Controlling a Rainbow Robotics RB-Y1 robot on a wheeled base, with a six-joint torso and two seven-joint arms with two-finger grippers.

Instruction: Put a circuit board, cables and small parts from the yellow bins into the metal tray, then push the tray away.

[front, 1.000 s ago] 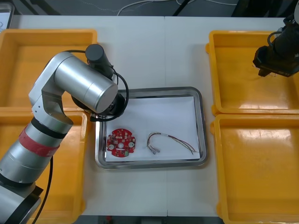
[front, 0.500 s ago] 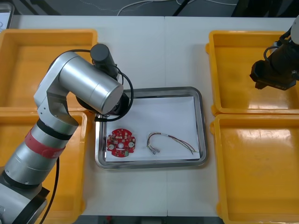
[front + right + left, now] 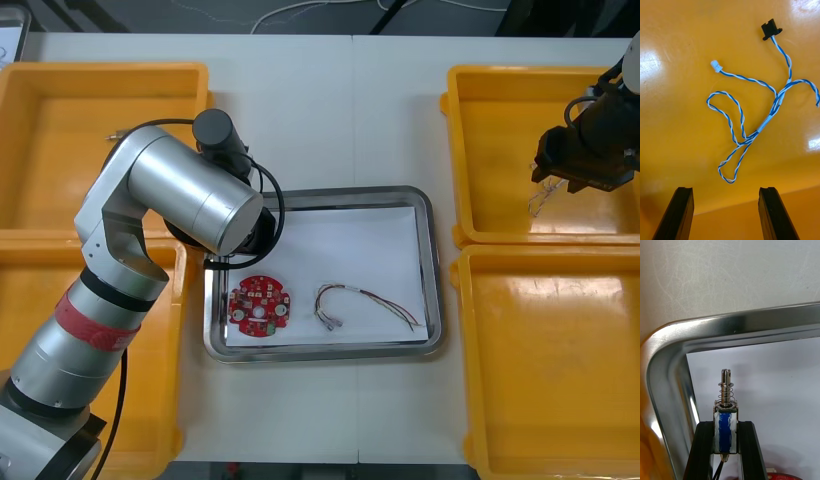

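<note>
Right gripper [image 3: 725, 189] open above cable [image 3: 752, 135]; left gripper [image 3: 725, 423] clamps small metal part [image 3: 726, 431].

Light table [image 3: 330, 110] with a middle seam, dark floor [image 3: 130, 15] and white cords [image 3: 285, 9] beyond its far edge

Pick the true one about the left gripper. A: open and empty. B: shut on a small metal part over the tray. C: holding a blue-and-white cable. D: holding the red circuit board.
B: the left gripper has its jaws shut on a small metal part above the metal tray, near its corner.
</note>
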